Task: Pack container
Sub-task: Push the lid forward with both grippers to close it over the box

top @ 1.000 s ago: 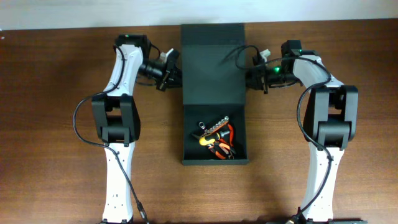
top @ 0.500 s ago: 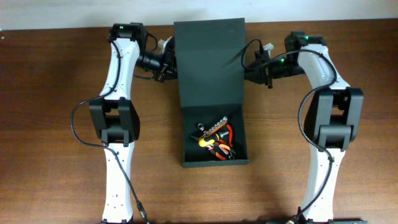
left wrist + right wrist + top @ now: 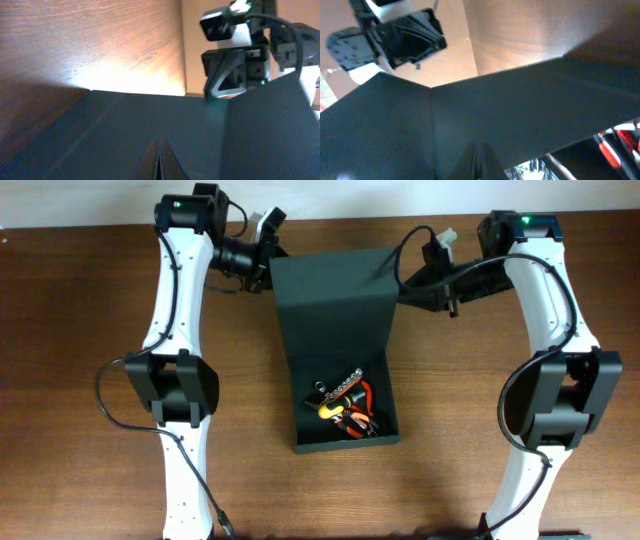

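One matte black container stands at the centre of the table, its single hinged lid raised and tilted over the far half. Two claws grip the lid: the left claw is clamped on its left edge and the right claw on its right edge, each with fingers pinched together on the panel. Inside, toward the front wall, lie one silver bit rail and orange-handled tools whose number cannot be told

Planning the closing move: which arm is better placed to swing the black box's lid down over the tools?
Probably neither. Both grippers pinch the raised lid by its side edges, each near a free upper corner, at about the same height.
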`<state>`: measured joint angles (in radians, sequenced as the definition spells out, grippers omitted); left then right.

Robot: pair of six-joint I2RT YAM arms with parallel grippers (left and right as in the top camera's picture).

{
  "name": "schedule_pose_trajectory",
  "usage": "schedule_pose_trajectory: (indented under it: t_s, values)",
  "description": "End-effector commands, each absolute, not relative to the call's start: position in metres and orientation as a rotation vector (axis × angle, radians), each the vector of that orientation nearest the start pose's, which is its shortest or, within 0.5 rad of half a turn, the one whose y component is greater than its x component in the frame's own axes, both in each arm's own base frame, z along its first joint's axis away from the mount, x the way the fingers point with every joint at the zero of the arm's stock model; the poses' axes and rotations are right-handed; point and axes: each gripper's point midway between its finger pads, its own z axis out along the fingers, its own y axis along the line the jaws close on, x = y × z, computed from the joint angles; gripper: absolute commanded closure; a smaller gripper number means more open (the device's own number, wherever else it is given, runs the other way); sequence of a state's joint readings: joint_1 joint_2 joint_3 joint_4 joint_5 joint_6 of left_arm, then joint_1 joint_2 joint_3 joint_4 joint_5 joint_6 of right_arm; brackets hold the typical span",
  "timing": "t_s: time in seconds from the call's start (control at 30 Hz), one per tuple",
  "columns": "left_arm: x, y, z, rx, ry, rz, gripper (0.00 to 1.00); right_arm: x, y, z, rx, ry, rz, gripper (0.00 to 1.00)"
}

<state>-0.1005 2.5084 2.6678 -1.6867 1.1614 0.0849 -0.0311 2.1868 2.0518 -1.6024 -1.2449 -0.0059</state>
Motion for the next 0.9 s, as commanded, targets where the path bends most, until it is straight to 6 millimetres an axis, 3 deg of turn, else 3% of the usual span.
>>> schedule_pose_trajectory:
  t_s: [0.0, 0.37, 0.67, 0.87]
  values:
    - [0.438, -0.214, 0.269, 0.339, 2.520, -1.710, 0.98, 0.393, 0.151, 0.246, 0.023, 2.617, 1.825, 0.96]
    - [0.385, -0.255, 0.328, 0.521, 2.487, -1.656, 0.98, 0.373, 0.146, 0.269, -0.049, 2.643, 1.702, 0.96]
    - [0.361, -0.253, 0.362, 0.549, 2.452, -1.592, 0.98, 0.344, 0.142, 0.312, -0.120, 2.612, 1.548, 0.96]
    - [0.349, -0.251, 0.376, 0.581, 2.435, -1.515, 0.98, 0.327, 0.133, 0.325, -0.118, 2.641, 1.383, 0.96]
